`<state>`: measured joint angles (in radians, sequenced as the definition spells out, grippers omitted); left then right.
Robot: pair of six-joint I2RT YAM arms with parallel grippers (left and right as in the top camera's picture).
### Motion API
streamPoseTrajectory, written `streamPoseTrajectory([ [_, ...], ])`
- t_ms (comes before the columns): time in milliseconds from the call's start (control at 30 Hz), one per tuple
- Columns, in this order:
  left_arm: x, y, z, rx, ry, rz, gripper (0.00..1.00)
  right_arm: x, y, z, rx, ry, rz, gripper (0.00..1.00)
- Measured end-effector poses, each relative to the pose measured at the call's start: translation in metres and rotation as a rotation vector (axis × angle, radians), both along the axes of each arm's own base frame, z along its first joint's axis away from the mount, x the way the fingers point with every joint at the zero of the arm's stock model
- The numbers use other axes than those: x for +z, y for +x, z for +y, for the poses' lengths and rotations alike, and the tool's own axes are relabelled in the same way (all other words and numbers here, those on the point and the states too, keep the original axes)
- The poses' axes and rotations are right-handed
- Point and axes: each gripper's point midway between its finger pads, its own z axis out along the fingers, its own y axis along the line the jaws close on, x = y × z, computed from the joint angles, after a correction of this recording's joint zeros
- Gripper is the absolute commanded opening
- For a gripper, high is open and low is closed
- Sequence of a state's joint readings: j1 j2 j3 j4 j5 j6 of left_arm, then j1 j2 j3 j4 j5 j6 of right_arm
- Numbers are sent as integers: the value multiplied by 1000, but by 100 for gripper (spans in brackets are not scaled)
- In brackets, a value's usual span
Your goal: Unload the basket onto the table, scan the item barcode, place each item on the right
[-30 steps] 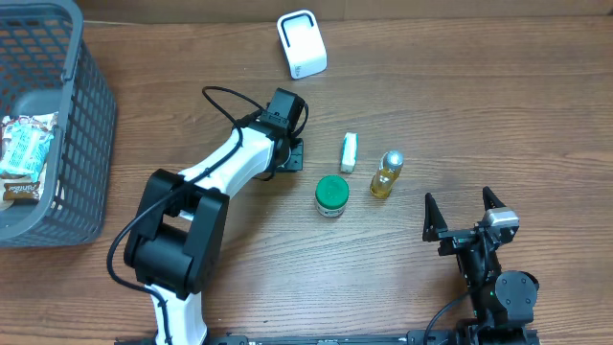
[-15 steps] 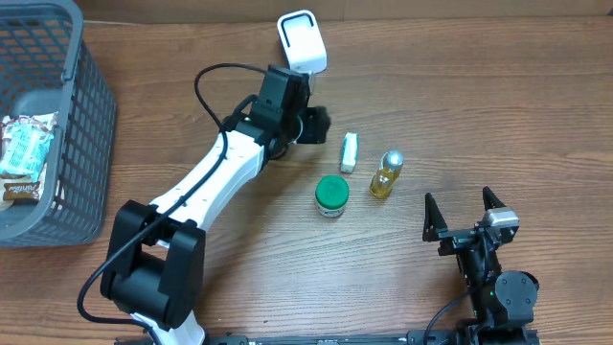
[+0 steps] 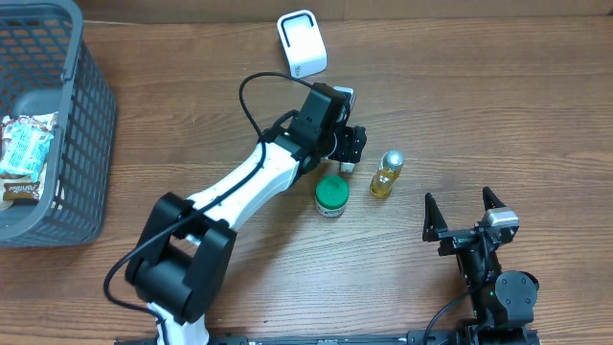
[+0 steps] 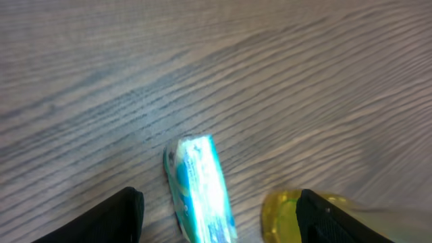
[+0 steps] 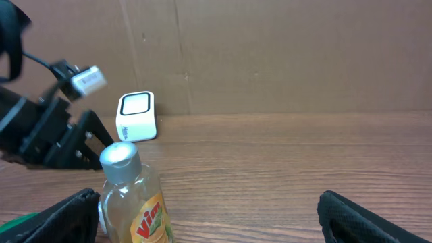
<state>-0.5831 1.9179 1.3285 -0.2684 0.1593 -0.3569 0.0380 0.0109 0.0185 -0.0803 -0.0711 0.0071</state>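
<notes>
In the left wrist view a small teal-and-white packet [image 4: 199, 192] lies on the wood between my left gripper's [image 4: 221, 209] two black fingers, touching neither. That gripper is open and hovers over the packet; from overhead the left gripper [image 3: 351, 149] hides most of it. A yellow Vim bottle [image 3: 386, 174] with a silver cap stands just right of it, also seen as the bottle [image 5: 135, 196] in the right wrist view. The white scanner [image 3: 302, 43] stands at the back. My right gripper [image 3: 465, 217] is open and holds nothing at the front right.
A jar with a green lid [image 3: 331, 195] stands just in front of the left gripper. A grey mesh basket [image 3: 77, 134] at the far left holds a snack packet [image 3: 21, 153]. A cardboard wall [image 5: 283, 54] backs the table.
The left arm swung right from beside the scanner to over the teal packet, and its jaws opened wider. The right arm has not moved.
</notes>
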Motion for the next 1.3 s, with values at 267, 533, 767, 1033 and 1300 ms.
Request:
streamPoseTrajectory([
  [267, -32, 3, 6, 11, 72, 21, 71, 0, 0, 0, 0, 0, 0, 100],
  [533, -34, 3, 10, 23, 91, 21, 70, 0, 0, 0, 0, 0, 0, 100],
  [767, -39, 1, 12, 23, 104, 37, 51, 0, 0, 0, 0, 1, 1, 100],
  [1033, -51, 2, 35, 74, 193, 57, 41, 0, 0, 0, 0, 1, 0, 100],
  [1300, -64, 6, 91, 179, 275, 147, 45, 0, 0, 0, 0, 0, 0, 100],
])
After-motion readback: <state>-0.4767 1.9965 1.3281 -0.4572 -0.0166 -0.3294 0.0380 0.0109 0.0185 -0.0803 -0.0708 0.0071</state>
